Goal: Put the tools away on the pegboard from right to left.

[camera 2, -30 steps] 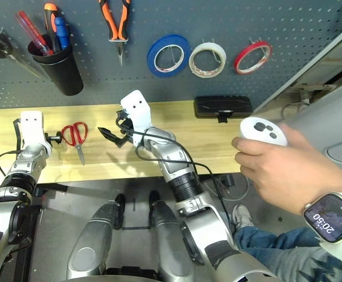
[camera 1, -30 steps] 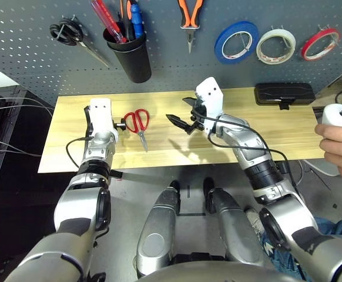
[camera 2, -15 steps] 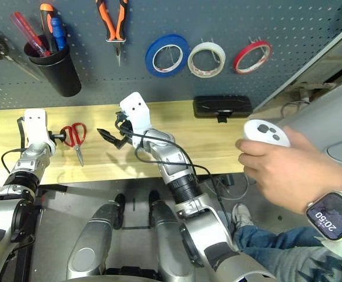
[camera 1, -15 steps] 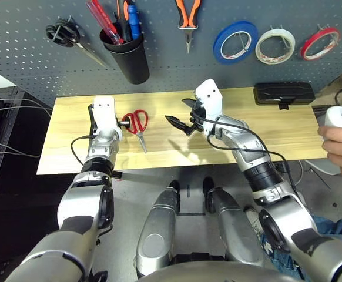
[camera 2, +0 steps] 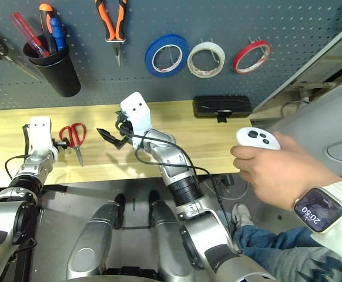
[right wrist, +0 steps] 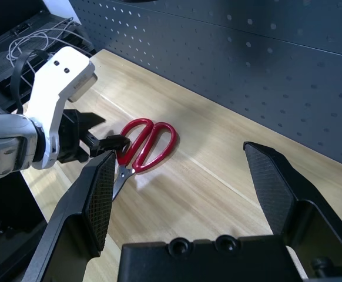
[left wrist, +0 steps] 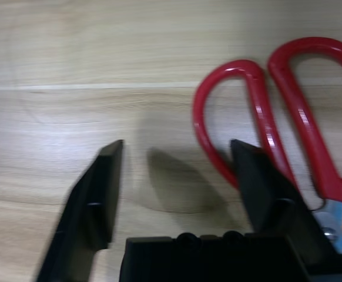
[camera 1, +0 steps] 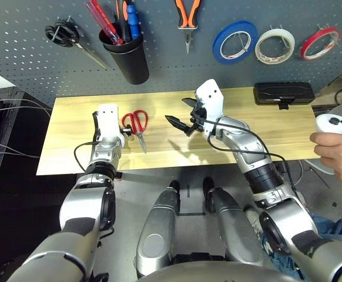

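Black left gripper [left wrist: 177,155] jaws apart, one finger at scissors [camera 1: 136,124] loop, nothing gripped yet. Scissors flat on table [camera 1: 230,144], light, stiff, slick handles — you want pinch across loop. Right gripper [camera 1: 180,121] wide, empty. Pegboard [camera 1: 159,64] behind, left side roomy.

The left claw [camera 1: 126,124] has slid toward the red-handled scissors [camera 1: 137,126] on the desk [camera 1: 71,147] and now sits at their near handle loop, one finger [left wrist: 259,188] lapping the loop's edge. Its fingers have drawn somewhat closer together but stand apart. At the right edge, a person's hand [camera 2: 277,170] with a white controller [camera 2: 256,138] has shifted.
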Available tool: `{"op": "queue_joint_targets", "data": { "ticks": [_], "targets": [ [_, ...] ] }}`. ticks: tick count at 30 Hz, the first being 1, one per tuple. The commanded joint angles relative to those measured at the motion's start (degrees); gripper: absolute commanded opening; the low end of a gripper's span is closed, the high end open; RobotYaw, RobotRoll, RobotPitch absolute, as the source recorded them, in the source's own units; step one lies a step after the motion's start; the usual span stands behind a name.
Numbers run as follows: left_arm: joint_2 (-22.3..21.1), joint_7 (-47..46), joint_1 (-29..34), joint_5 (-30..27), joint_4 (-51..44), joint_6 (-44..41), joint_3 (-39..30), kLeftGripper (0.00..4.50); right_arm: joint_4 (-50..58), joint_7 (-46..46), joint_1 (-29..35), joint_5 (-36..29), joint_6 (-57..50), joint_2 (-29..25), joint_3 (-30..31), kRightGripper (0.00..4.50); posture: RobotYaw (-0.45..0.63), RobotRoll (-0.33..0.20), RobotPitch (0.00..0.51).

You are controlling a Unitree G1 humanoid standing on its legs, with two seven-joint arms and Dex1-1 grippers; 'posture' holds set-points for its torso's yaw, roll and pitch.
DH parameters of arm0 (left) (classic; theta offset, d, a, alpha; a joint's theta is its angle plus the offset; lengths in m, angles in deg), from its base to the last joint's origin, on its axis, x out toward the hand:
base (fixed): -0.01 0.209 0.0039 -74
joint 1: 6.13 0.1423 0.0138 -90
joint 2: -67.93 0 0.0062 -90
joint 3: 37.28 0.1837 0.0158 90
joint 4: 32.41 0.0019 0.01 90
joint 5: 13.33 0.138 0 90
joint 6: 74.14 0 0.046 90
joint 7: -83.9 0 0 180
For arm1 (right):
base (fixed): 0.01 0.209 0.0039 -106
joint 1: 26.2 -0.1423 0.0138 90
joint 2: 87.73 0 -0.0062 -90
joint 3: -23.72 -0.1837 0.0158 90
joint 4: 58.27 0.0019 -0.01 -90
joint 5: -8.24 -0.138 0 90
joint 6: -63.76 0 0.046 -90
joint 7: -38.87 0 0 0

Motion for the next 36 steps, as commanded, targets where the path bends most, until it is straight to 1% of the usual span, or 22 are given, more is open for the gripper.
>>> {"op": "queue_joint_targets", "data": {
  "ticks": [1,2,4,5,8,12,16,17,21,24,27,30,36],
  "targets": [
    [1.1,1.7,1.0,-0.9,2.8,-3.3,-0.6,2.26,1.0,0.2,1.2,0.4,-0.4,-0.1,1.0,4.50,0.01,0.000,0.371],
    [1.2,2.2,0.7,-1.2,3.0,-4.2,-0.7,1.99,0.9,0.2,1.2,0.5,-0.4,-0.2,0.9,4.50,0.01,0.000,0.371],
    [1.5,3.3,0.2,-1.6,3.5,-5.7,-0.9,1.22,0.9,0.1,1.2,0.5,-0.4,-0.2,0.9,4.50,0.01,0.000,0.371],
    [1.6,3.7,0.0,-1.7,3.8,-6.2,-0.9,0.94,0.8,0.1,1.1,0.5,-0.4,-0.2,0.9,4.50,0.01,0.000,0.370],
    [2.1,3.3,-0.8,-3.9,4.7,-8.5,-3.2,0.02,0.5,0.0,1.0,0.5,-0.2,-0.2,0.9,4.50,0.01,0.000,0.368],
    [2.1,3.1,-1.4,-4.0,5.1,-9.4,-3.6,0.02,0.2,-0.2,0.8,0.5,0.2,0.1,0.8,4.50,0.02,0.000,0.365],
    [1.8,2.2,-1.4,-3.9,4.5,-8.4,-3.8,0.02,-0.3,-0.3,0.6,0.6,0.7,0.1,0.7,4.50,0.02,0.000,0.362],
    [1.7,1.9,-1.2,-3.8,4.2,-7.9,-3.8,0.02,-0.4,-0.4,0.5,0.6,0.8,0.2,0.7,4.50,0.03,0.000,0.353],
    [1.2,0.3,0.1,-3.8,1.2,-3.8,-4.2,0.02,-0.4,-0.6,0.5,0.4,1.5,0.2,0.4,4.50,0.04,0.000,0.341],
    [1.2,-0.8,2.5,-4.1,-4.0,-1.7,-4.5,0.02,-0.6,-0.6,0.3,0.3,2.2,0.2,0.1,4.50,0.05,0.000,0.337],
    [1.7,-2.1,6.7,-4.8,-13.7,-2.6,-4.9,0.02,-1.2,-0.6,-0.2,0.2,2.8,0.2,-0.3,4.50,0.06,0.000,0.332],
    [2.4,-3.7,12.6,-5.5,-27.6,-5.5,-5.5,0.02,-1.8,-0.7,-0.7,0.2,3.4,0.2,-0.7,4.50,0.06,0.000,0.334],
    [2.6,-6.8,21.8,-5.2,-49.5,-11.3,-7.5,0.02,-2.4,-0.7,-1.4,0.1,4.0,0.2,-1.1,4.50,0.07,0.000,0.338]
  ]
}}
